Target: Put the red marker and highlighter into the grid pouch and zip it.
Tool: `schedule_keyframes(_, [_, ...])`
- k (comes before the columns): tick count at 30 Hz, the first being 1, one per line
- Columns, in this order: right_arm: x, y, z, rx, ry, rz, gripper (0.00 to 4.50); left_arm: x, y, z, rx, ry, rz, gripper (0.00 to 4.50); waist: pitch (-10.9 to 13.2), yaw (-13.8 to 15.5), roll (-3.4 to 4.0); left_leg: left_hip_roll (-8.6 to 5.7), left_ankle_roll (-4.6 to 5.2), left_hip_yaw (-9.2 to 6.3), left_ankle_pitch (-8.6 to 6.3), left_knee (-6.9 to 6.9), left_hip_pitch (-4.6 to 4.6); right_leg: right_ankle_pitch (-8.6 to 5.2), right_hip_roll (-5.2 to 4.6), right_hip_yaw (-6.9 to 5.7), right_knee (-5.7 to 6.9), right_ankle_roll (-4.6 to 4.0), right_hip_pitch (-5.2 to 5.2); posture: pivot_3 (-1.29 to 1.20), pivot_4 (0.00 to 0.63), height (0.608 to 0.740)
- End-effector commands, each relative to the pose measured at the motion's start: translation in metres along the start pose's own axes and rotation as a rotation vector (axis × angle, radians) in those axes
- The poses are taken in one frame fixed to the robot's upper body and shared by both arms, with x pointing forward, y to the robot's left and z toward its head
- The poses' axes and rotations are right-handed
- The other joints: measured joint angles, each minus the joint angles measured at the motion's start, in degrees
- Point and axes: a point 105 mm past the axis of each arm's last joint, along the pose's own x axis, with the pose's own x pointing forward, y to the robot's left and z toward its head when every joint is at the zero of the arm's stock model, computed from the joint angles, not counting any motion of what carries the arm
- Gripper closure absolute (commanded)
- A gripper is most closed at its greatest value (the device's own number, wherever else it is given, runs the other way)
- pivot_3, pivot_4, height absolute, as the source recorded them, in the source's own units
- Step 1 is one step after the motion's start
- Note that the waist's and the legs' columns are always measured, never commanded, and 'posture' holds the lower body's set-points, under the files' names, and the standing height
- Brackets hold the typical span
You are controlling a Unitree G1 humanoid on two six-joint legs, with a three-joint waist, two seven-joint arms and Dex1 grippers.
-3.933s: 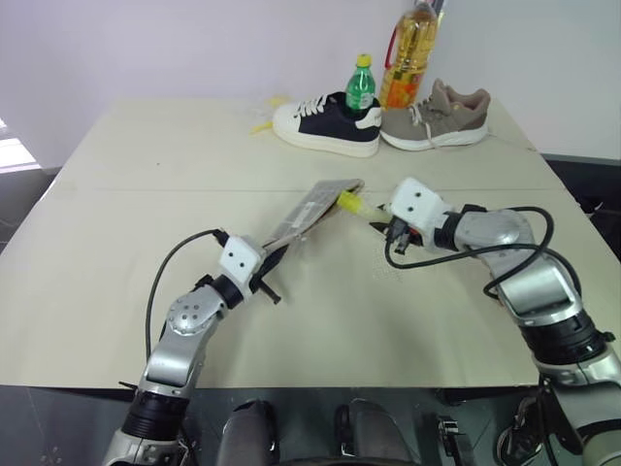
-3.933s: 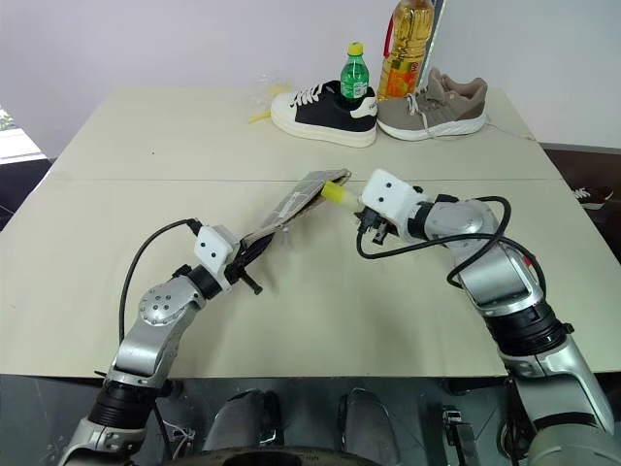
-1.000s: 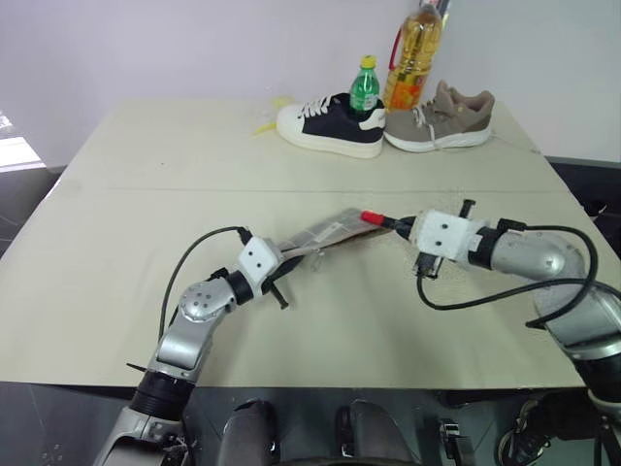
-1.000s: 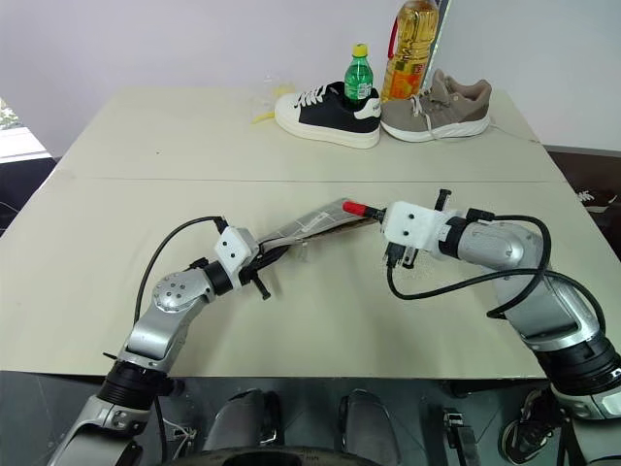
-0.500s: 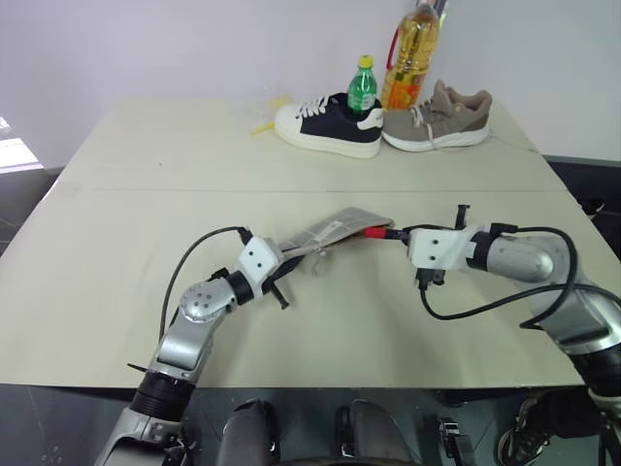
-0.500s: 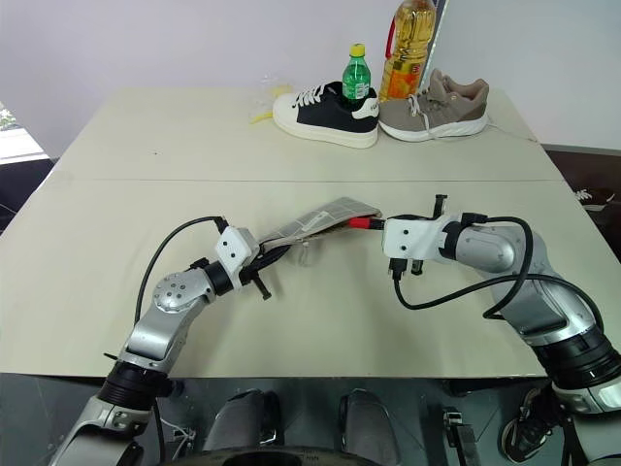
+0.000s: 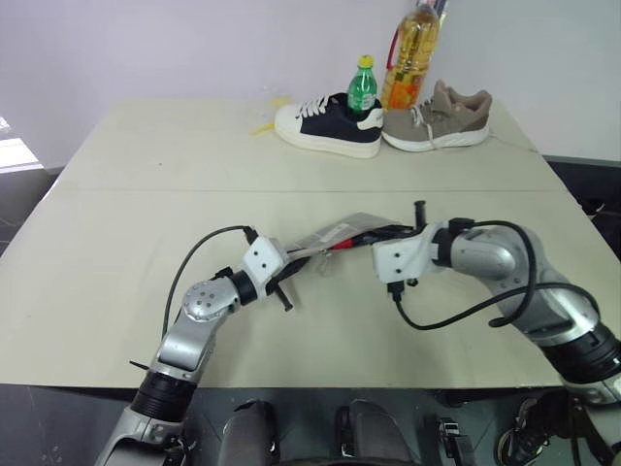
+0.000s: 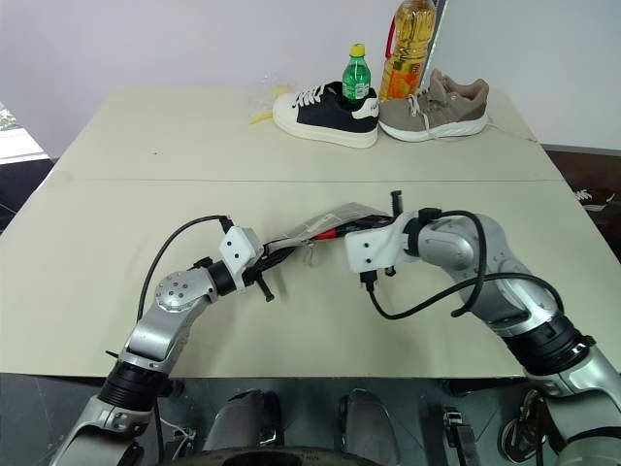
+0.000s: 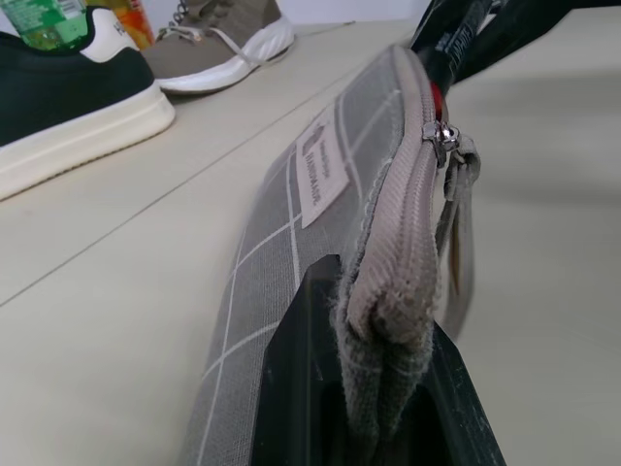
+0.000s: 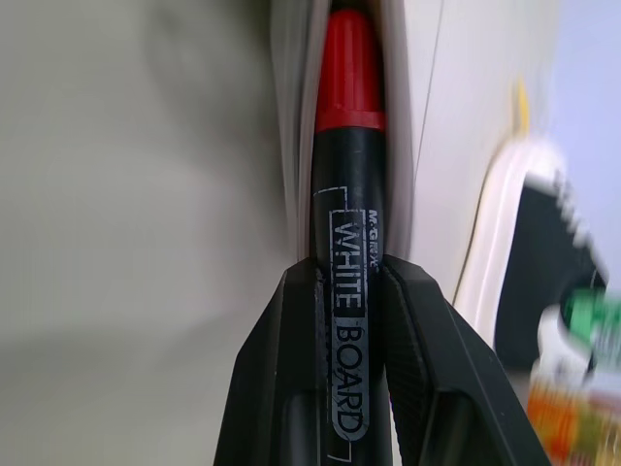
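Now the left gripper (image 9: 378, 408) is clenched on one end of the grid pouch (image 9: 320, 194), while the right gripper (image 10: 354, 282) grasps the red marker (image 10: 347, 223), its red tip inside the pouch's open mouth.

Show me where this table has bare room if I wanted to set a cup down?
The far left part of the table, left of the left arm, is bare, and so is the front strip between the arms. It is crowded at the back, where both shoes and two bottles stand, and mid-table, where both arms meet at the grid pouch.
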Motion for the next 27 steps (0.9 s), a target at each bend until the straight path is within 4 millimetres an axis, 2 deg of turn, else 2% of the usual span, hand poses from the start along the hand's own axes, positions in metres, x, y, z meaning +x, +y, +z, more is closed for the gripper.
schedule_keyframes(1, [-0.001,-0.014,0.014,-0.041,-0.024,-0.043,4.22,0.004,-0.006,0.018,0.016,-0.059,-0.041,4.5,0.0,0.1,0.0,0.0,0.0,0.0,0.0,0.01,0.0,0.0,0.0,0.0,0.0,0.0,0.0,0.0,0.15,0.705])
schedule_keyframes(8, [0.003,-0.013,0.016,-0.049,-0.039,-0.036,4.22,0.003,-0.01,0.021,0.004,-0.066,-0.053,4.5,0.0,0.01,0.0,0.0,0.0,0.0,0.0,0.03,0.0,0.0,0.01,0.0,0.02,0.0,0.01,0.0,0.15,0.705])
schedule_keyframes(10, [0.003,-0.014,0.015,-0.048,-0.04,-0.039,3.21,0.003,-0.009,0.021,0.003,-0.065,-0.052,4.5,0.0,-0.03,0.0,0.0,0.0,0.0,0.0,0.03,0.0,0.0,0.01,-0.01,0.03,0.0,0.01,0.0,0.15,0.705])
schedule_keyframes(11, [0.0,-0.02,0.014,-0.045,-0.047,-0.067,2.86,0.003,-0.007,0.021,-0.002,-0.066,-0.039,4.5,0.0,-0.01,0.0,0.0,0.0,0.0,0.0,0.03,0.0,0.0,0.02,-0.01,0.03,0.0,0.01,0.0,0.15,0.705])
schedule_keyframes(13, [-0.007,-0.031,0.01,-0.013,-0.056,-0.115,1.89,0.002,-0.002,0.022,-0.024,-0.078,-0.012,4.5,0.0,0.0,0.0,0.0,0.0,0.0,0.0,0.04,0.0,0.0,0.01,-0.01,0.03,0.0,0.01,0.0,0.15,0.705])
schedule_keyframes(17, [-0.02,-0.05,0.007,0.085,-0.105,-0.18,1.89,0.004,0.003,0.025,-0.071,-0.101,0.015,4.5,0.0,0.02,0.0,0.0,0.0,0.0,0.0,0.06,0.0,0.01,0.01,0.0,0.04,0.0,0.03,0.0,0.15,0.705])
schedule_keyframes(21, [-0.05,-0.083,0.006,0.46,-0.269,-0.268,1.89,0.006,0.015,0.029,-0.177,-0.133,0.089,4.5,0.0,0.06,0.0,0.0,0.0,-0.03,0.0,0.08,0.01,0.01,0.01,-0.01,0.04,-0.01,0.06,0.0,0.15,0.705])
schedule_keyframes(23, [-0.055,-0.079,0.009,0.668,-0.343,-0.207,1.89,0.008,0.024,0.03,-0.23,-0.145,0.146,4.5,0.0,0.08,0.0,0.01,0.01,-0.06,0.0,0.09,0.01,0.02,0.01,-0.01,0.05,-0.02,0.08,0.0,0.15,0.705])
schedule_keyframes(27, [-0.044,-0.051,0.022,0.866,-0.397,-0.081,1.89,0.012,0.03,0.037,-0.315,-0.191,0.183,4.5,-0.04,0.09,-0.07,0.02,0.03,-0.18,-0.02,0.06,0.0,0.02,0.0,-0.06,0.01,-0.03,0.14,0.0,0.15,0.705])
